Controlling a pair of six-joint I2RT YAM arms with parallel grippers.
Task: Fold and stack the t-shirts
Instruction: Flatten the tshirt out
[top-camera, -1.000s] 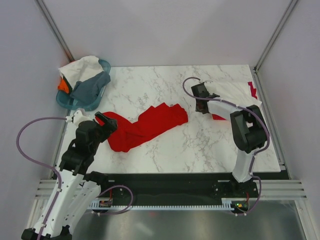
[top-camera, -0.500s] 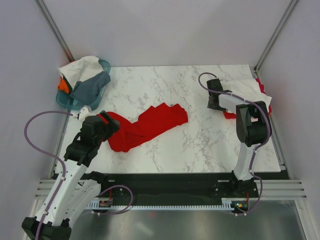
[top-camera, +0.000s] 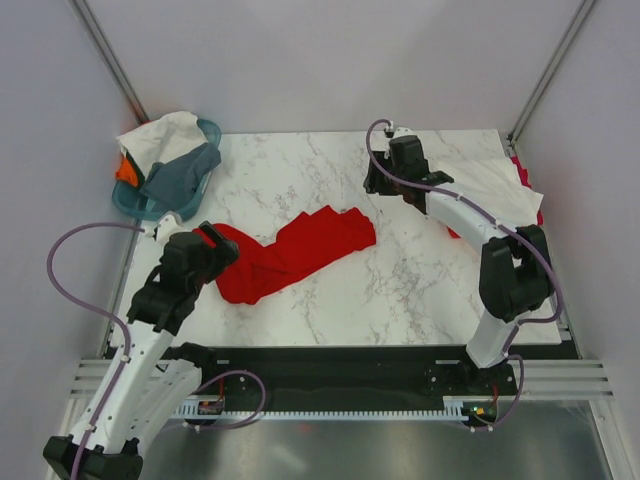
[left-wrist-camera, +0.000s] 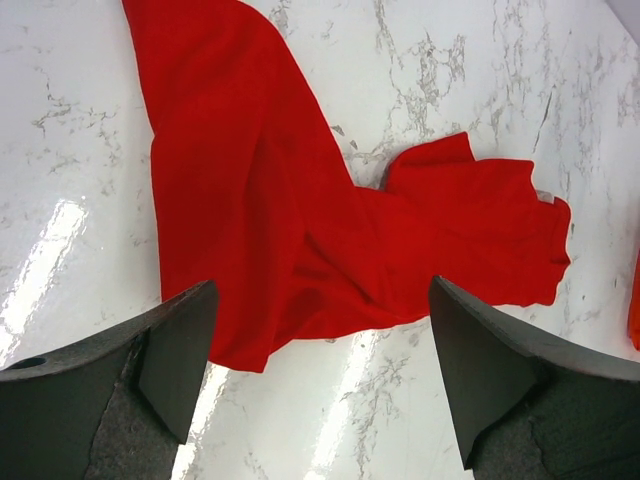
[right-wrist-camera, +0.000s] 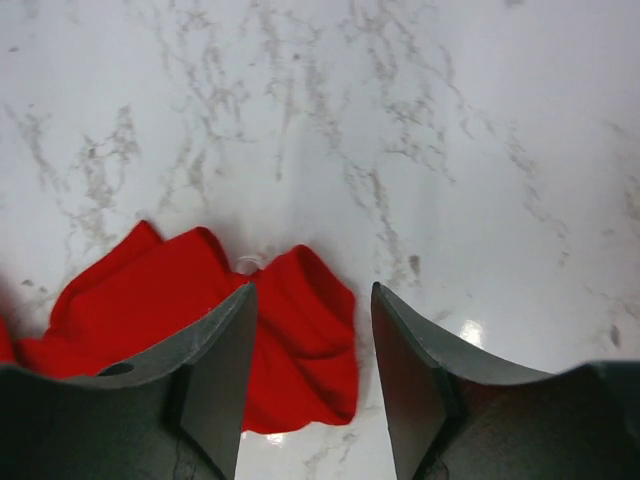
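Note:
A bright red t-shirt lies crumpled in a long strip on the marble table. My left gripper is open and empty above its left end. In the left wrist view the shirt spreads ahead of the wide-open gripper. My right gripper is open and empty above the table, just right of the shirt's right end. In the right wrist view that red end shows between and left of the gripper. A white t-shirt lies at the far right over a red one.
A teal basket at the far left holds a white tee, a grey tee and an orange one. Grey walls enclose the table. A black rail runs along the near edge.
My right arm has swung left from the white t-shirt to the table near the red shirt's right end. My left arm has shifted only slightly.

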